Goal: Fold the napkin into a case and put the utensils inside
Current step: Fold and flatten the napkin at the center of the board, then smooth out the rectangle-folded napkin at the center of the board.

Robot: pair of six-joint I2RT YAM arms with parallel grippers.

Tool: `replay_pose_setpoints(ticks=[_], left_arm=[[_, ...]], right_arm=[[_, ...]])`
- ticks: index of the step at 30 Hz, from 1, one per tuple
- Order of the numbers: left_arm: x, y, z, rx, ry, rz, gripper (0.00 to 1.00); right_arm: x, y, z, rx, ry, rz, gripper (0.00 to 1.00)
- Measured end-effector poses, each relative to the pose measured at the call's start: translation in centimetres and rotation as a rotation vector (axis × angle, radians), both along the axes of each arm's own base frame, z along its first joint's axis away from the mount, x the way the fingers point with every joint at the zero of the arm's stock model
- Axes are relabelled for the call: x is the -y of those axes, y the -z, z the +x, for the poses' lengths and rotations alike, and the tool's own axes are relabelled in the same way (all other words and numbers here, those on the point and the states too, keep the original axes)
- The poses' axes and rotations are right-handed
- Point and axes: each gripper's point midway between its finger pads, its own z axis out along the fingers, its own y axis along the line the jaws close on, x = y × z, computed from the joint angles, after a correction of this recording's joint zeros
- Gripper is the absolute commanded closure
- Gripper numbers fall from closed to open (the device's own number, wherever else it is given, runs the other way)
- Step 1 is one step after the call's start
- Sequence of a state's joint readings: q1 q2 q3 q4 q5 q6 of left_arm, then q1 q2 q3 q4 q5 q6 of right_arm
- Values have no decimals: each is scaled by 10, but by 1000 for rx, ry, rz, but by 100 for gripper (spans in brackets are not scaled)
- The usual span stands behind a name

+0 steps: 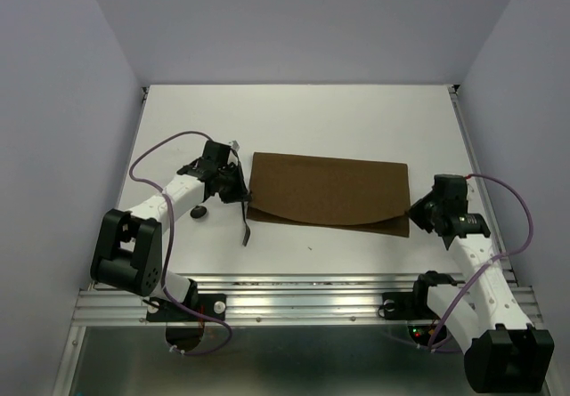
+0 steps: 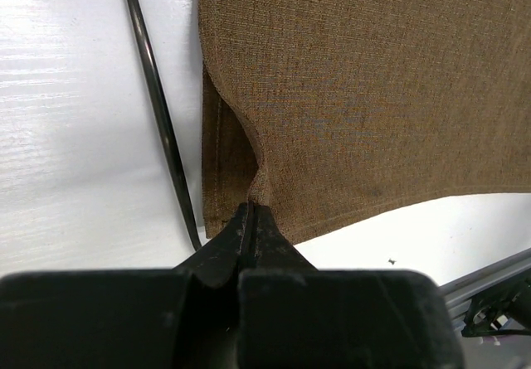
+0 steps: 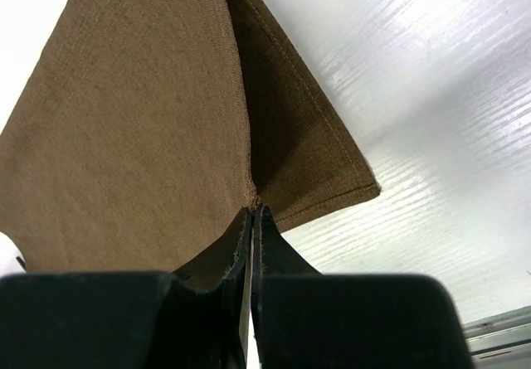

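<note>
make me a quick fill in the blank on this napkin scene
The napkin is ___ in colour.
The left gripper is ___ on the napkin's edge.
The right gripper pinches the napkin's ___ layer.
In the top view, a slim dark utensil lies on the table ___ of the napkin.
Missing: brown; shut; top; left.

Napkin (image 1: 328,189) on table (image 1: 356,120); utensil (image 1: 243,227) just left, perhaps touching.

left hand (image 1: 239,191): clamped shut | right hand (image 1: 412,209): clamped shut | both arms angled inward
</note>
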State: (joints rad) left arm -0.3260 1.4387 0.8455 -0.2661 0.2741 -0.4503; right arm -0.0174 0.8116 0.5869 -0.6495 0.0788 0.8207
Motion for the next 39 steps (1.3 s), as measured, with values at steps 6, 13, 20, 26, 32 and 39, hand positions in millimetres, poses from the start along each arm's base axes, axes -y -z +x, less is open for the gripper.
replay_pose_setpoints(ticks=[6, 13, 20, 26, 32, 39], left_arm=[[-2, 2, 0, -2, -7, 12, 100], [-4, 17, -2, -47, -5, 34, 50], [-2, -12, 21, 6, -22, 46, 44], [15, -51, 71, 123, -27, 26, 52], [49, -22, 101, 78, 26, 26, 59], [57, 33, 108, -31, 27, 62, 59]], right_arm=[[-2, 10, -8, -23, 30, 29, 99], [-3, 32, -27, -107, 56, 50, 28], [-2, 31, -23, -115, 62, 42, 27], [-2, 23, 0, -91, 35, 31, 61], [-5, 27, 37, -97, -42, 14, 76], [-9, 65, 49, -210, -83, 26, 76]])
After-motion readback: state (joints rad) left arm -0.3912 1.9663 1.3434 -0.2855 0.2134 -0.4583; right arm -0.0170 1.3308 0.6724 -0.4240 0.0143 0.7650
